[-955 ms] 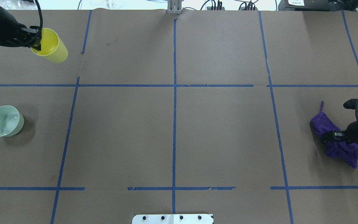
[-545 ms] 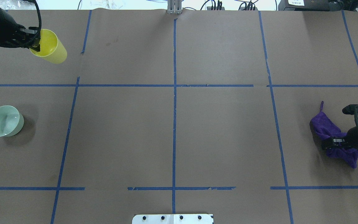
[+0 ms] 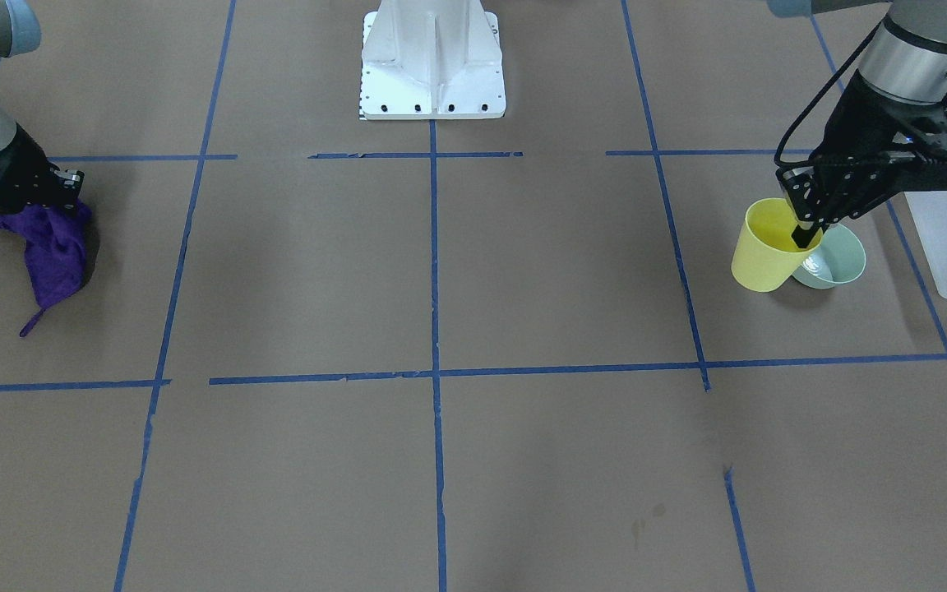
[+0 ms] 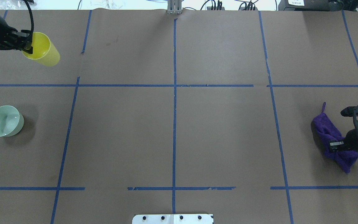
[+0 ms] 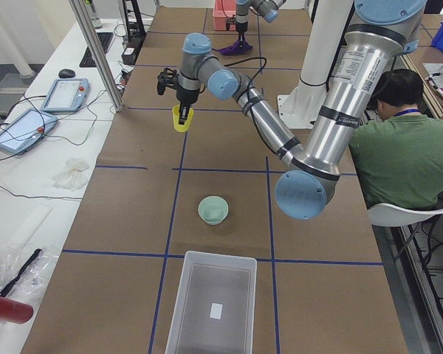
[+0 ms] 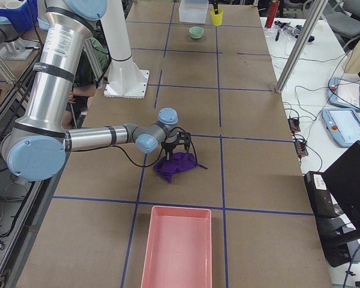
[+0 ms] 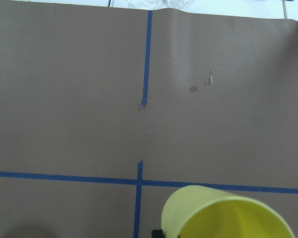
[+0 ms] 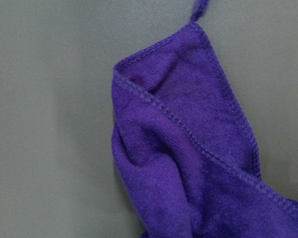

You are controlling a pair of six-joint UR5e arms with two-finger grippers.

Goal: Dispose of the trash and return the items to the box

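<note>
Upper left in the overhead view, the left gripper (image 4: 28,47) pinches the yellow cup (image 4: 43,51) by its rim — one finger inside — well apart from the green bowl (image 4: 3,120) at the left edge, though the front view overlaps them. Only the left-side view shows the whole box (image 5: 207,287), at bottom centre. The right gripper (image 4: 334,144) sits on a purple cloth (image 4: 323,127) — whether it pinches, I cannot tell.

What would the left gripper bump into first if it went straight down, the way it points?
Likely the bare brown table: the left gripper holds the yellow cup by its rim, so the cup's bottom would land first.
</note>
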